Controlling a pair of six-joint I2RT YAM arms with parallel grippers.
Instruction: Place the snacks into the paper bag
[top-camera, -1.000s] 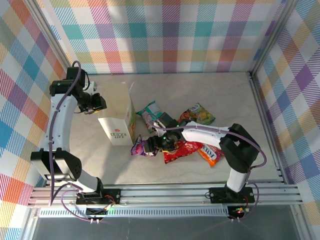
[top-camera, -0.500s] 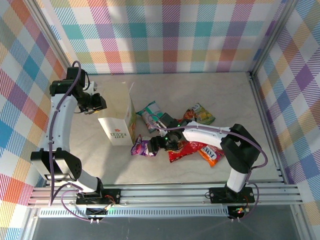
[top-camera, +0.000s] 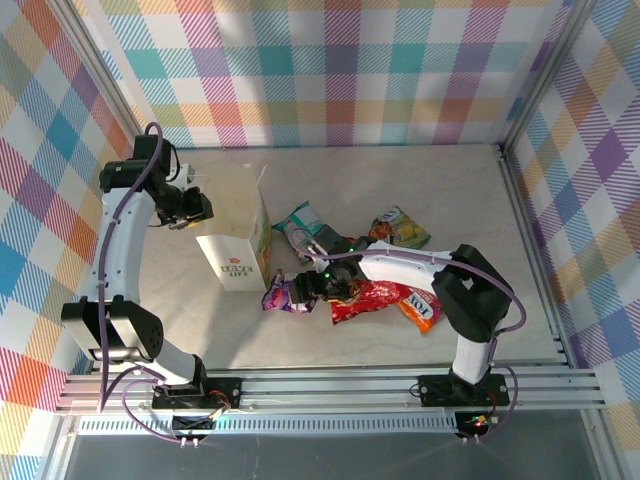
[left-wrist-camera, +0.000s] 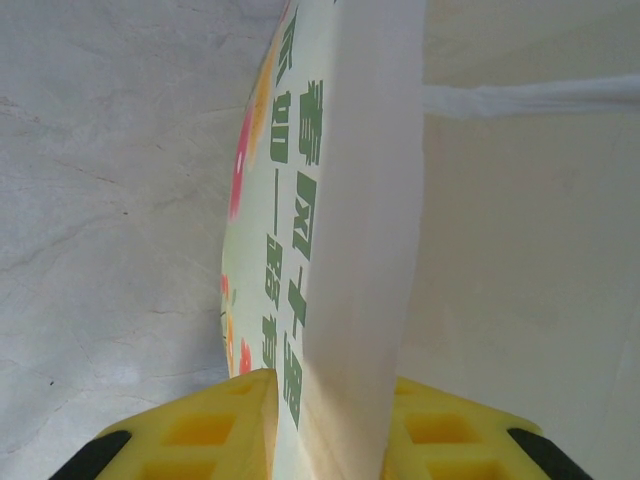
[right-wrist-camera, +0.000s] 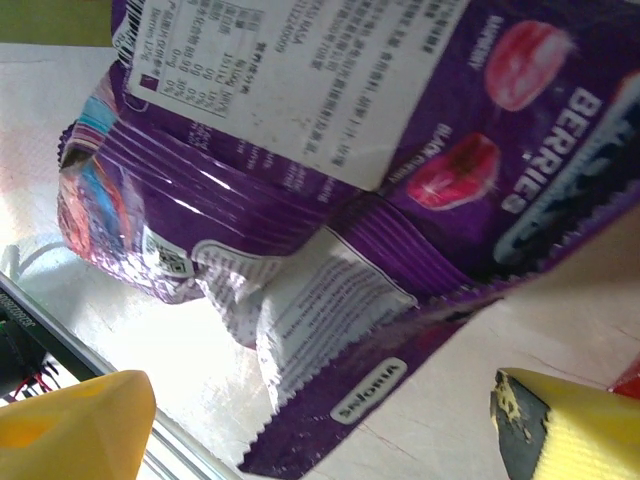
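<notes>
The left end effector (top-camera: 190, 207) pinches the rim of the upright paper bag (top-camera: 238, 235) at its ten o'clock side on the tabletop (top-camera: 450, 190). The right end effector (top-camera: 305, 288), jaws wide, hangs over the purple packet (top-camera: 284, 295) at the bag's five o'clock. The red packet (top-camera: 365, 300) and the orange packet (top-camera: 420, 308) lie at three o'clock of the purple one.

The paper bag (left-wrist-camera: 365, 200) had smooth, matt white paper walls with flat printed colour, and its handle (left-wrist-camera: 530, 98) was a twisted white cord. The purple packet (right-wrist-camera: 330, 150) was crinkly foil, glossy, with highlights along its creases. The table (top-camera: 420, 190) looked pale, faintly veined and matt. The front rail (top-camera: 330, 385) was bare ribbed metal.
</notes>
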